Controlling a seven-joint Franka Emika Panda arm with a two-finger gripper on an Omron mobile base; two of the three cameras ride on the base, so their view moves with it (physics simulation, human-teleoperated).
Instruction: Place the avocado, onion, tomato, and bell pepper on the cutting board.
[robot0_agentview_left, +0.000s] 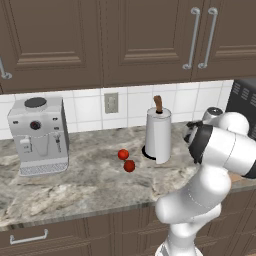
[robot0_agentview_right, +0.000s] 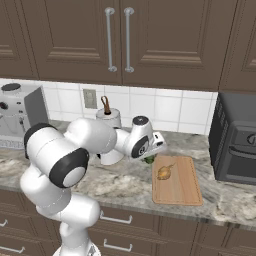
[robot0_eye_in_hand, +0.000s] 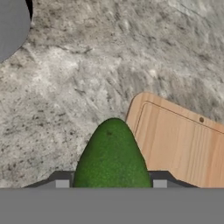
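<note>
One avocado (robot0_eye_in_hand: 112, 155), lodged between the fingers. One cutting board (robot0_agentview_right: 186, 185), just beside the fingers. One onion (robot0_agentview_right: 164, 172), resting on that board. Two red round items (robot0_agentview_left: 126, 160), well apart from the fingers. One paper towel roll (robot0_agentview_left: 158, 134). One coffee machine (robot0_agentview_left: 39, 135). One toaster oven (robot0_agentview_right: 236, 137).

Dark green avocado (robot0_eye_in_hand: 112, 155), light-brown cutting board (robot0_eye_in_hand: 183, 148)
</note>
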